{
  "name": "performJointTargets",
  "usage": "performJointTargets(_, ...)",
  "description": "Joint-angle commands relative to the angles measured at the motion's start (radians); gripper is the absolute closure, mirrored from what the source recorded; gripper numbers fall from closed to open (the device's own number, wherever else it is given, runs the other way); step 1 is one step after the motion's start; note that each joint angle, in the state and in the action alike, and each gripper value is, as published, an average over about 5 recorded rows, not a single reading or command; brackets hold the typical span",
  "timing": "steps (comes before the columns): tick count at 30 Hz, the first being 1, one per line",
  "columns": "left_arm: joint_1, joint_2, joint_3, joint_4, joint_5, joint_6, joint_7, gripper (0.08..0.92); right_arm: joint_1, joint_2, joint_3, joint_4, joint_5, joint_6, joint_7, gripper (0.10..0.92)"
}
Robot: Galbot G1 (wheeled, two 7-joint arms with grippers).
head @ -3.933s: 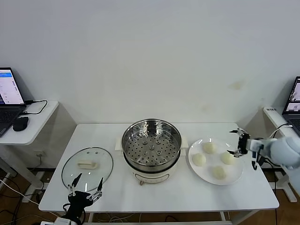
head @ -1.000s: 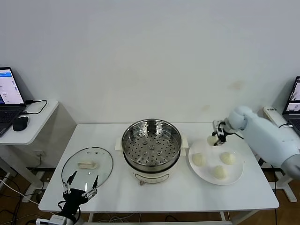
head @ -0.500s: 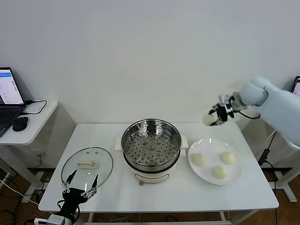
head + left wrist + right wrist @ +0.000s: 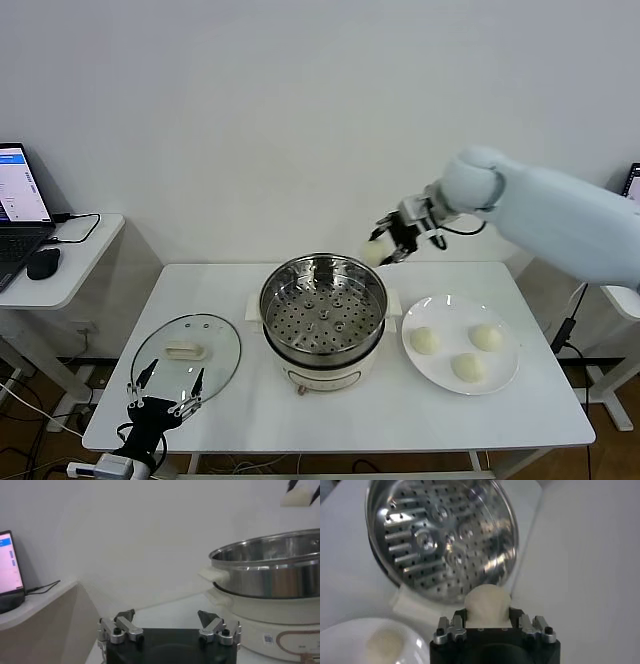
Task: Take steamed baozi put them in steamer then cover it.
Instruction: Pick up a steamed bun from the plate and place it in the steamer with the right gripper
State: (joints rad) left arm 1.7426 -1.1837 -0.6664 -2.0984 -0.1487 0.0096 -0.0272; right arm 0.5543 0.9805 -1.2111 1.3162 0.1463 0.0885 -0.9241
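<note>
Right gripper (image 4: 385, 243) has carried one baozi (image 4: 374, 252) from the plate (image 4: 505, 370) to above the steamer (image 4: 323, 305) back-right rim, pinching it; left gripper (image 4: 165, 393) spread at the table's (image 4: 400, 410) front-left edge.

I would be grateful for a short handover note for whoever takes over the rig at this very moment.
Right gripper: shut on one baozi, in the air above the steamer's far right rim.
Left gripper: open, idle at the table's near left edge, by the cover.
Steamer: open, perforated tray empty.
Plate: three baozi remaining.
Cover: flat on the table, left of the steamer.
Done: first baozi lifted.
Left: place it and the other three, then cover the steamer.
</note>
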Motion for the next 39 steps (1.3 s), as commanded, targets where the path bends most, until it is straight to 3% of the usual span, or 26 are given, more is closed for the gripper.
performJointTargets(1, -0.001, 0.0, -0.001, 0.0, 0.0, 0.0, 0.001, 0.177, 0.013, 0.111, -0.07, -0.007, -0.079, 0.131, 0.028, 0.482)
performJointTargets(16, 0.002, -0.009, -0.005, 0.003, -0.004, -0.003, 0.001, 0.177, -0.106, 0.261, -0.02, -0.239, -0.499, 0.381, 0.084, 0.482)
performJointTargets(30, -0.003, -0.011, -0.001, 0.006, -0.004, -0.004, 0.001, 0.177, -0.189, 0.314, 0.033, -0.346, -0.638, 0.455, 0.129, 0.471)
performJointTargets(39, -0.004, -0.015, 0.0, 0.005, -0.003, -0.004, 0.001, 0.177, -0.177, 0.321, 0.041, -0.348, -0.631, 0.473, 0.162, 0.26)
